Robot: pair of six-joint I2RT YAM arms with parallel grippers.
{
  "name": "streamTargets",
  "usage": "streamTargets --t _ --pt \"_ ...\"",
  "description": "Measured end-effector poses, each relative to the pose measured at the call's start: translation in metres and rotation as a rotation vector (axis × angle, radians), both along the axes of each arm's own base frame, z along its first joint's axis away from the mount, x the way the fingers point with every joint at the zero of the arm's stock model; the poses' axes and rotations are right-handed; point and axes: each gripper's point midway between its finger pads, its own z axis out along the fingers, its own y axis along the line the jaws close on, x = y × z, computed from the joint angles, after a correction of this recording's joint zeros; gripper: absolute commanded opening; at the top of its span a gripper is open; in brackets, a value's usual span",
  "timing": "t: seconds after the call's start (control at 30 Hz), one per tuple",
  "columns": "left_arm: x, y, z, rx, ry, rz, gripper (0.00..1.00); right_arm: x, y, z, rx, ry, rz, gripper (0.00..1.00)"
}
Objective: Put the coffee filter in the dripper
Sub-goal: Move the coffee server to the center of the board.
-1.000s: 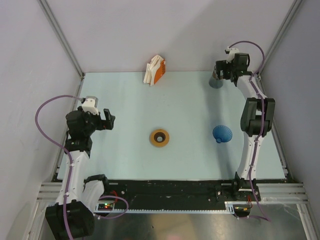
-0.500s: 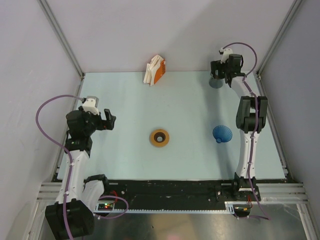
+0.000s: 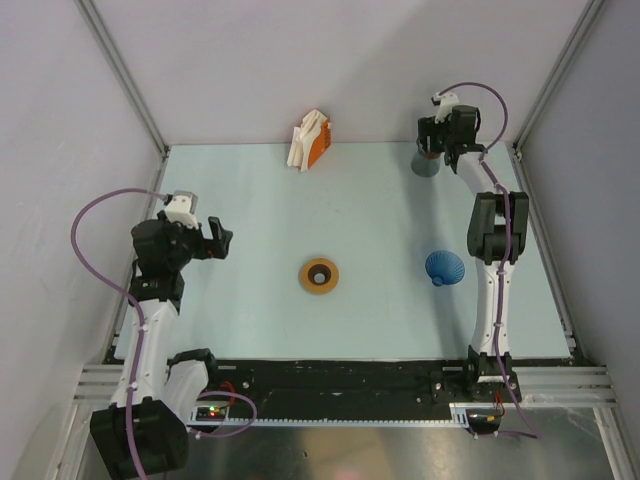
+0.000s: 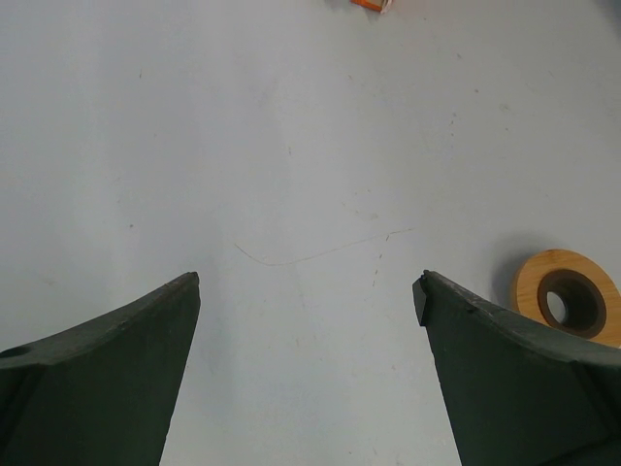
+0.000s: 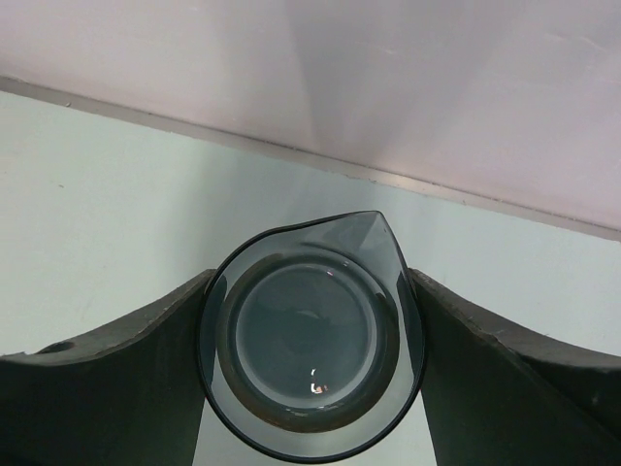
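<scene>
Looking down from the overhead view first, the dripper (image 3: 445, 266) sits on the tabletop (image 3: 250, 210) toward the right edge, with nothing in it; whether its mouth faces up I cannot tell. A flat orange ring (image 3: 320, 275) lies near the middle. A white-and-orange holder (image 3: 311, 141) stands at the far edge, and I judge the paper filters are in it. The right pincer (image 3: 429, 154) reaches into the far right corner over a dark grey cup (image 3: 426, 167). The left pincer (image 3: 222, 240) hangs near the left edge, well apart from everything

In the left wrist view, that pincer is spread wide over bare tabletop and grasps nothing. The ring shows off to its right

In the right wrist view, the cup stands upright between the two fingers (image 5: 107, 388). Its rim overlaps both of them, so the contact lower down is hidden, and I cannot tell whether it is clamped or merely straddled

The risks, as I judge them:
- The cup looks smooth and round, so a light or off-centre squeeze could let it slip or tip
- The wall is close behind, so a careless lift could knock it
- The filter is untouched, and thin paper is easy to crumple or pick up in twos
</scene>
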Motion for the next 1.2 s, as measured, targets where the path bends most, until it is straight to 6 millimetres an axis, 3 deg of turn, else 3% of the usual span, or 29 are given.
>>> streamTargets --t 0.27,0.47,0.7,0.9,1.2 --pt "0.001 0.000 0.004 0.001 -0.010 0.000 0.98 -0.007 0.005 0.001 0.042 -0.001 0.031 0.62" --pt "0.000 0.000 0.007 0.000 -0.019 0.002 0.98 -0.048 0.034 0.001 0.065 0.057 0.115 0.58" --pt "-0.001 -0.001 0.009 -0.004 -0.026 0.003 0.98 -0.114 0.105 0.007 0.072 0.110 0.309 0.54" --pt "-0.003 -0.002 0.015 -0.030 -0.037 0.013 0.98 -0.191 0.159 0.015 0.053 0.135 0.505 0.53" --pt "-0.010 -0.009 0.023 -0.095 -0.044 0.020 0.98 -0.295 0.220 0.022 0.026 0.146 0.757 0.54"
